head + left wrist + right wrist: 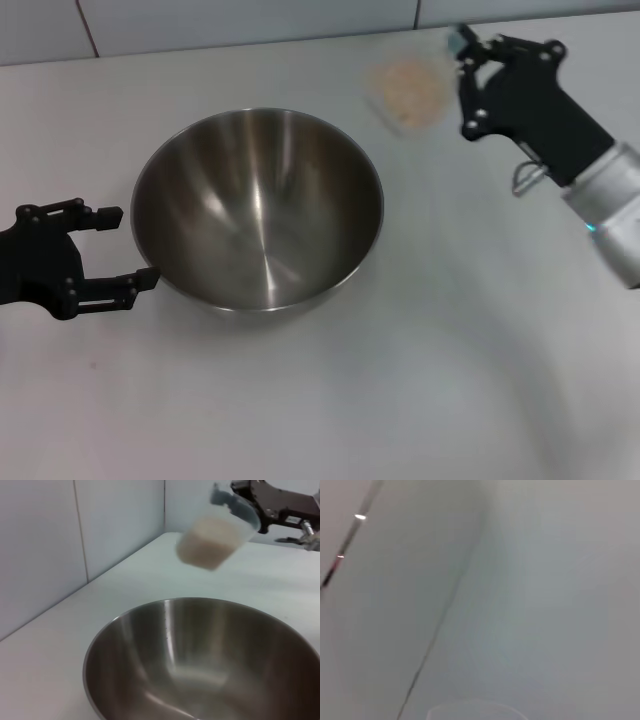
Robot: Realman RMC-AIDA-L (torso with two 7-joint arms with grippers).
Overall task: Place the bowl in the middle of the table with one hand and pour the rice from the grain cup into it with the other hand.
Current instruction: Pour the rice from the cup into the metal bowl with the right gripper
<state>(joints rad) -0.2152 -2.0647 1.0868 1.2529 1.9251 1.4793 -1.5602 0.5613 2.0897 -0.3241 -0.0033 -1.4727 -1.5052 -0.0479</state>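
We held the grain cup (pixel 408 92) closed in our right gripper (pixel 466 68), lifted beyond the bowl (pixel 257 208), whose rim sat just in front of our left gripper's (pixel 128 248) spread fingers. Tipped short of the rim, the rice (pixel 206 544) could spill onto the table (pixel 450 350).

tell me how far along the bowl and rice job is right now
Done: the bowl sits mid-table, empty, the left gripper open at its rim. In hand: the right gripper holds the grain cup, full of rice, in the air beyond the bowl. Left: bringing the cup over the bowl and tipping the rice in.
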